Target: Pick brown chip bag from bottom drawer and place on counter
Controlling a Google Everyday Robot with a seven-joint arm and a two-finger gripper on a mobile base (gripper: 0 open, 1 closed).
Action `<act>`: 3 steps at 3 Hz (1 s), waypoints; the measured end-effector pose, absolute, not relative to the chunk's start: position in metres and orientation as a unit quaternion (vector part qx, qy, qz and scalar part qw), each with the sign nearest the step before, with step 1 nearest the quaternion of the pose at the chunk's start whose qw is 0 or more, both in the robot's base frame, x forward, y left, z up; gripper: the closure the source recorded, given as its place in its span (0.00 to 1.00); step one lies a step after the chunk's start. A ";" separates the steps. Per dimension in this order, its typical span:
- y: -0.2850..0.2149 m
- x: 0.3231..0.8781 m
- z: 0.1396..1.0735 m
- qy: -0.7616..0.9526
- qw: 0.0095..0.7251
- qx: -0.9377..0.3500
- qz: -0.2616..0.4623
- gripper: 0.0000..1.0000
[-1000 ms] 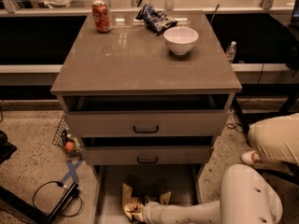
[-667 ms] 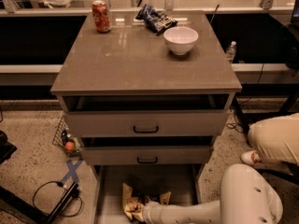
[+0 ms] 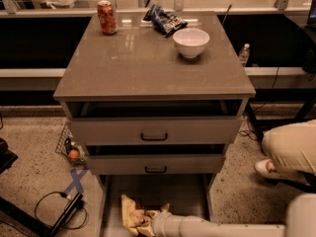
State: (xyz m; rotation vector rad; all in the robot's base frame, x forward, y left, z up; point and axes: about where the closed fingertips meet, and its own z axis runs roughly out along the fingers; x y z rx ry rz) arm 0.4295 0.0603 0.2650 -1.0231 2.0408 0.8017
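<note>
The brown chip bag (image 3: 131,212) is held crumpled in my gripper, lifted off the floor of the open bottom drawer (image 3: 182,194), at its front left. My gripper (image 3: 144,222) comes in from the lower right on a pale arm and sits right at the bag, in contact with it. The bag's folds hide the gripper's end. The counter (image 3: 148,68) is the glossy grey-brown top of the cabinet, well above the drawer.
On the counter stand a red can (image 3: 106,17), a dark blue snack bag (image 3: 165,19) and a white bowl (image 3: 190,42). The two upper drawers (image 3: 154,131) overhang the bottom one. A person's leg (image 3: 291,147) is at right. A basket (image 3: 69,149) and cables lie at left.
</note>
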 end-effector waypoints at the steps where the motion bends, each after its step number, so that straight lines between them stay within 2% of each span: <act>1: 0.046 0.411 0.343 0.769 0.369 -0.401 0.335 1.00; 2: 0.003 0.402 0.412 0.769 0.393 -0.375 0.336 1.00; 3: 0.004 0.403 0.414 0.769 0.393 -0.375 0.337 1.00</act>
